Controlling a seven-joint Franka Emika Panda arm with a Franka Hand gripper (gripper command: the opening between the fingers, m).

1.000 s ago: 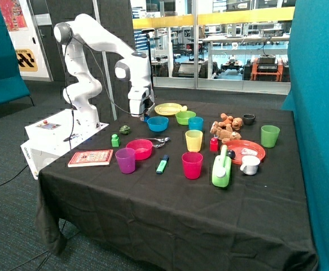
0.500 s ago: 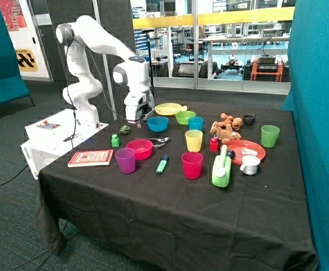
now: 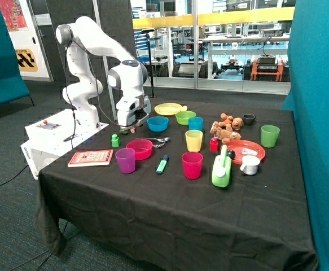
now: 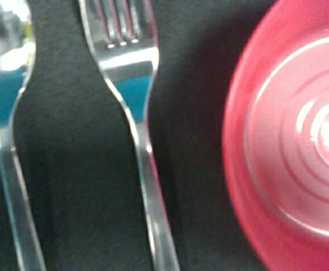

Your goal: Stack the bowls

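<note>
Three bowls stand apart on the black tablecloth. The pink bowl (image 3: 139, 149) is near the front, beside the purple cup. The blue bowl (image 3: 157, 123) is behind it, and the lime green bowl (image 3: 185, 117) is further back, beside the yellow plate. My gripper (image 3: 131, 127) hangs low over the cloth just behind the pink bowl, on the side of the blue bowl away from the cups. The wrist view shows the pink bowl (image 4: 294, 147) close up, with a fork (image 4: 136, 113) and a spoon (image 4: 6, 124) lying beside it.
A yellow plate (image 3: 169, 108) lies at the back. Purple (image 3: 125, 160), yellow (image 3: 193, 140), pink (image 3: 192, 165), blue (image 3: 196, 123) and green (image 3: 270, 135) cups stand around. A red book (image 3: 91, 157), green marker (image 3: 162, 164), red plate (image 3: 244, 150) and plush toy (image 3: 226, 127) are also on the table.
The arm has swung down and away from the blue bowl, toward the table's near edge, and the gripper now sits lower behind the pink bowl.
</note>
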